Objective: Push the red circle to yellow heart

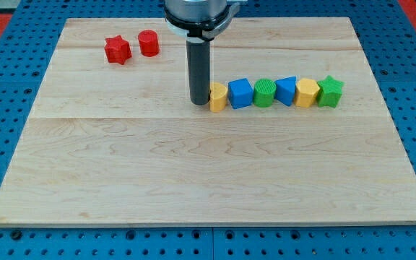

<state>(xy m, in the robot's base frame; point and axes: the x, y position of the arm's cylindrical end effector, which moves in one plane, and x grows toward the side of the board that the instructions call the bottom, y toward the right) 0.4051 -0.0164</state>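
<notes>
Camera view: no fingers here, only my tip (pixel 198 103), touching the yellow heart (pixel 217 96) on the desk (pixel 193 180). The red circle (pixel 148 43) sits up-left of my tip, beside a red star (pixel 118 50). It looks light, rigid, likely sliding easily; push from its far upper-left side.

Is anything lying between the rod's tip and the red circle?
No. In the camera view only bare board lies between my tip, beside the yellow heart, and the red circle.
</notes>
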